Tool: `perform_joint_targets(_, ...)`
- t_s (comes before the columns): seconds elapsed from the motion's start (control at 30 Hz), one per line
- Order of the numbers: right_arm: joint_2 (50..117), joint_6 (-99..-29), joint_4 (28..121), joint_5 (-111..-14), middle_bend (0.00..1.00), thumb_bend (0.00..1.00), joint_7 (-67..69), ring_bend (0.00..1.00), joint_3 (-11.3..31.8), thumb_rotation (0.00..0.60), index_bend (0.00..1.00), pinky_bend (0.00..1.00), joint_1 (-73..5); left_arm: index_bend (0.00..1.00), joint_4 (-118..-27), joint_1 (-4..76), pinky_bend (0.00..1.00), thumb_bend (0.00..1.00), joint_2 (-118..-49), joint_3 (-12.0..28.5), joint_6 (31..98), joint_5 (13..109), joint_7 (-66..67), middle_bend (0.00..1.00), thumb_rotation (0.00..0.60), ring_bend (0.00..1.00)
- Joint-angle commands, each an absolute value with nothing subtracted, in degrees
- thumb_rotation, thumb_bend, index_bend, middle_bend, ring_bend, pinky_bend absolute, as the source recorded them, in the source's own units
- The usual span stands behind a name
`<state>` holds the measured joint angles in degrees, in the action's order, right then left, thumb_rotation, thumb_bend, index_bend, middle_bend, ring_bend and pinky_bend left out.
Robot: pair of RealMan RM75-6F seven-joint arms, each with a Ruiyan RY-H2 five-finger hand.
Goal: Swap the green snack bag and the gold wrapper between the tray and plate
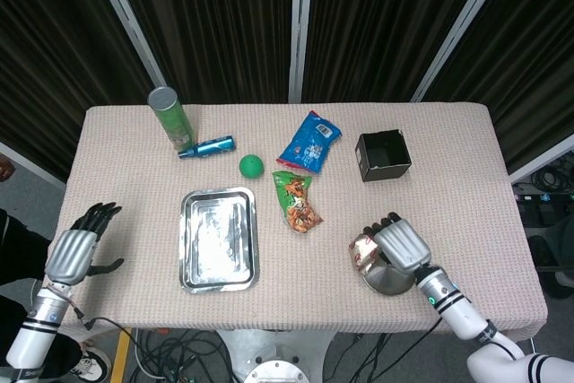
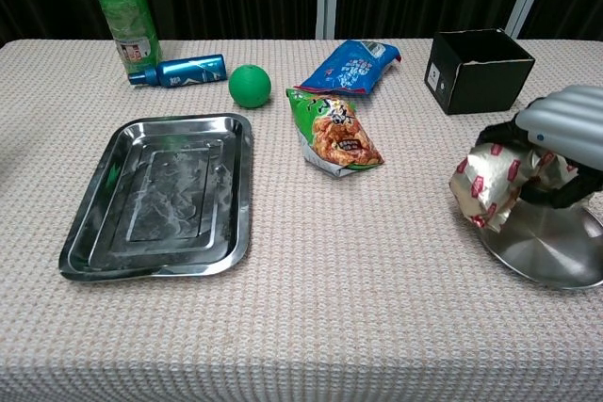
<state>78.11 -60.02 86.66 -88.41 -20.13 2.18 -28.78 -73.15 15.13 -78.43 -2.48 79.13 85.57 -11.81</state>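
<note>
Your silver right hand covers the top of the crumpled gold wrapper and runs off the chest view's right edge. You can't see the round steel plate's far rim behind them. Your left hand appears only in the head view.

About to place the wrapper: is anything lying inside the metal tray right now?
Nothing lies in the metal tray; its scuffed floor shows bare in both views. The green snack bag lies on the tablecloth beside it, and the right hand grips the gold wrapper over the plate.
</note>
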Motion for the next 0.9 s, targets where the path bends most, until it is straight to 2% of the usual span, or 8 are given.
perform_joint_targets(0.03, 76.4, -62.4, 90.3, -91.1, 0.6, 0.36, -19.9, 0.38, 3.7, 0.6, 0.54, 0.29, -29.9, 0.1, -72.9, 14.9, 0.21, 0.15, -78.3, -2.3, 79.1, 85.7, -12.2, 0.08, 0.6, 0.03)
perform_joint_targets(0.23, 77.6, -56.5, 96.4, -90.8, 0.6, 0.35, -23.4, 0.38, 4.9, 0.6, 0.54, 0.29, -34.7, 0.1, -71.8, 14.0, 0.21, 0.15, -78.4, -1.8, 79.2, 85.5, -13.2, 0.08, 0.6, 0.03)
perform_joint_targets(0.47, 84.9, -52.5, 95.7, -87.7, 0.57, 0.22, -28.0, 0.34, 6.5, 0.6, 0.43, 0.27, -38.6, 0.1, -69.8, 13.6, 0.21, 0.15, -78.6, -1.4, 78.4, 85.5, -14.9, 0.08, 0.6, 0.03)
perform_joint_targets(0.63, 87.5, -50.7, 95.5, -86.2, 0.41, 0.06, -27.0, 0.16, 7.3, 0.6, 0.22, 0.16, -40.7, 0.1, -69.7, 12.9, 0.21, 0.15, -78.9, -1.4, 79.2, 85.8, -14.8, 0.08, 0.6, 0.03)
perform_joint_targets(0.67, 87.5, -50.1, 95.7, -85.7, 0.32, 0.02, -26.3, 0.09, 7.5, 0.6, 0.13, 0.1, -41.2, 0.1, -69.9, 12.7, 0.21, 0.15, -78.8, -1.4, 79.3, 85.9, -14.7, 0.08, 0.6, 0.03)
perform_joint_targets(0.73, 87.2, -49.8, 95.9, -85.2, 0.2, 0.0, -26.1, 0.01, 7.8, 0.6, 0.02, 0.02, -41.7, 0.1, -69.9, 12.4, 0.21, 0.15, -78.7, -1.5, 79.4, 86.0, -14.7, 0.08, 0.6, 0.03)
perform_joint_targets(0.77, 86.8, -49.7, 96.2, -84.7, 0.15, 0.0, -26.1, 0.0, 7.8, 0.6, 0.0, 0.0, -41.8, 0.1, -69.7, 12.4, 0.21, 0.15, -78.7, -1.5, 79.4, 86.1, -14.7, 0.08, 0.6, 0.03)
perform_joint_targets(0.9, 84.1, -48.4, 98.4, -81.9, 0.1, 0.0, -25.2, 0.0, 7.9, 0.6, 0.0, 0.0, -42.0, 0.1, -69.3, 12.2, 0.21, 0.15, -78.7, -1.4, 79.3, 86.4, -15.2, 0.08, 0.6, 0.03)
